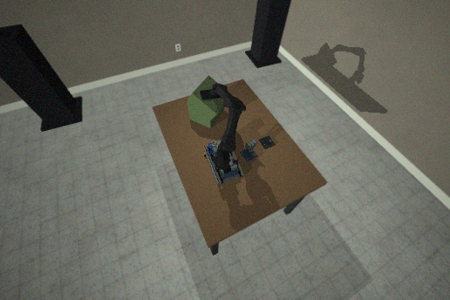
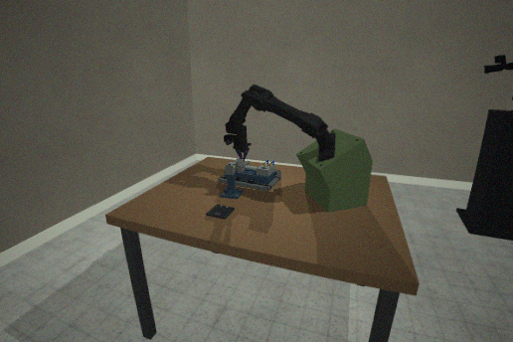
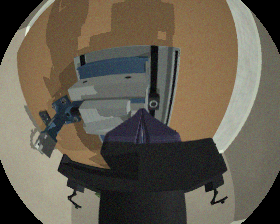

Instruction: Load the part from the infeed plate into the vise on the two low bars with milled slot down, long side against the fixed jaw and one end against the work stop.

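"How is the arm (image 1: 234, 125) (image 2: 290, 110) (image 3: 141, 202) standing?"

"It rises from the green base (image 1: 204, 110) (image 2: 343, 182), arches high across the table (image 1: 192, 180) (image 2: 278, 235) (image 3: 206, 60), then bends down at the wrist; the gripper (image 2: 243, 156) (image 3: 142, 114) points down at the vise (image 1: 232, 176) (image 2: 254, 185) (image 3: 113, 66)."

"And its fingers?"

"Closed together, tip to tip, with nothing between them; the tips are low over the vise, though I cannot tell whether they touch anything."

"Where is the part, then?"

"The pale block (image 3: 106, 108) in the vise looks to be it; in the wrist view it lies to the left of the fingertips, alongside the broad grey jaw (image 3: 108, 88); whether it touches that jaw or the stop, and which way its slot faces, I cannot tell."

"The rest?"

"The V-block (image 1: 250, 144) (image 2: 230, 170) (image 3: 45, 144) stands beside the vise on its blue post; the dark plate (image 1: 267, 142) (image 2: 220, 212) lies just beyond."
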{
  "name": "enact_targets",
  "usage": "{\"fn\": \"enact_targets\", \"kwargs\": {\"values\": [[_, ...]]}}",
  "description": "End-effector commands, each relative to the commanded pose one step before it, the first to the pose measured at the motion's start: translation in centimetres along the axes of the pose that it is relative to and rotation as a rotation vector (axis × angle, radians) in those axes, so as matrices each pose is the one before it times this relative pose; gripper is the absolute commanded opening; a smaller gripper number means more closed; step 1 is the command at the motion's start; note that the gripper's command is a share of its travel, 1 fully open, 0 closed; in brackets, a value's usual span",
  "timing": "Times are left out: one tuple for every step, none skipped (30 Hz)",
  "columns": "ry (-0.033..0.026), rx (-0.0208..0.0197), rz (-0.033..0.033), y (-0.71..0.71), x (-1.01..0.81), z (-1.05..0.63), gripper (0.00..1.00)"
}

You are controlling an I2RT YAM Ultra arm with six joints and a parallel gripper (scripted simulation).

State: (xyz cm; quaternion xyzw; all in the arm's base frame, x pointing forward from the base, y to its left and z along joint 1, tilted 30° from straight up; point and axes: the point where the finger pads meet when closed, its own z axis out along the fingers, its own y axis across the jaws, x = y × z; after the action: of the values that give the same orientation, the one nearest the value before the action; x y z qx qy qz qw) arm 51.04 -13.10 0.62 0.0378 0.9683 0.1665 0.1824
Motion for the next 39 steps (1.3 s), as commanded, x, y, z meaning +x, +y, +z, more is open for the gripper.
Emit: {"fn": "enact_targets", "kwargs": {"values": [[-0.07068,0.01901,-0.01251,-1.347,-2.117,-3.3,0.0],[0.00467,-0.00131,0.00237,-0.218,0.155,0.225,0.0],[0.00991,-0.00293,0.00506,-0.282,0.33,0.48,0.0],[0.0,0.0,0.0,0.0,0.0,0.0,0.0],[0.0,0.0,0.0,0.0,0.0,0.0,0.0],[-0.0028,0.00089,-0.00143,-0.072,-0.09,-0.137,0.0],[0.01202,-0.00365,0.00617,-0.275,0.4,0.584,0.0],[-0.00033,0.00011,-0.00016,-0.075,-0.009,-0.016,0.0],[-0.00697,0.00216,-0.00358,0.043,-0.227,-0.341,0.0],[-0.00845,0.00263,-0.00435,0.082,-0.275,-0.414,0.0],[-0.00376,0.00118,-0.00194,0.027,-0.123,-0.184,0.0],[0.0009,-0.00027,0.00046,-0.03,0.03,0.044,0.0],[0.0008,-0.00025,0.00041,-0.018,0.027,0.039,0.0],[0.00014,-0.00004,0.00007,-0.003,0.005,0.007,0.0],[-0.00005,0.00002,-0.00003,0.001,-0.002,-0.003,0.0],[-0.00043,0.00013,-0.00022,0.006,-0.014,-0.026,0.0],[-0.00112,0.00035,0.00012,0.017,-0.037,-0.067,0.0],[-0.00207,0.00065,-0.00078,0.031,-0.068,-0.124,0.0],[-0.00326,0.00102,-0.0018,0.049,-0.107,-0.195,0.0],[-0.00463,0.00146,-0.00277,0.07,-0.152,-0.277,0.0],[0.0,0.0,0.0,0.0,0.0,0.0,0.0],[0.0,0.0,0.0,0.0,0.0,0.0,0.0],[-0.00176,0.00057,-0.00024,0.027,-0.058,-0.153,0.0],[0.00001,0.00003,-0.00116,0.0,0.0,-0.084,0.0],[0.00001,0.00003,-0.00003,0.0,0.0,-0.102,0.0],[0.00001,0.00004,-0.00001,0.0,0.0,-0.121,0.0],[0.00001,0.00005,-0.00001,0.0,0.0,-0.143,0.0],[0.00002,0.00005,-0.00002,0.0,0.0,-0.161,0.0],[0.00002,0.00006,-0.00002,0.001,0.0,-0.18,0.0],[0.00002,0.00007,-0.00002,0.0,0.0,-0.198,0.0],[0.00002,0.00007,-0.00002,0.001,0.0,-0.214,0.0],[0.00002,0.00007,-0.00002,0.0,0.0,-0.226,0.0],[0.00002,0.00008,-0.00002,0.001,0.0,-0.238,0.0],[0.00003,0.00008,-0.00002,0.001,0.0,-0.245,0.0],[0.00003,0.00008,-0.00002,0.001,0.0,-0.254,0.0],[0.00003,0.00009,-0.00002,0.001,0.0,-0.257,0.0],[0.00003,0.00009,-0.00002,0.001,0.001,-0.261,0.0],[0.0,0.0,0.0,0.0,0.0,0.0,0.0],[0.0,0.0,0.0,0.0,0.0,0.0,0.0]]}}
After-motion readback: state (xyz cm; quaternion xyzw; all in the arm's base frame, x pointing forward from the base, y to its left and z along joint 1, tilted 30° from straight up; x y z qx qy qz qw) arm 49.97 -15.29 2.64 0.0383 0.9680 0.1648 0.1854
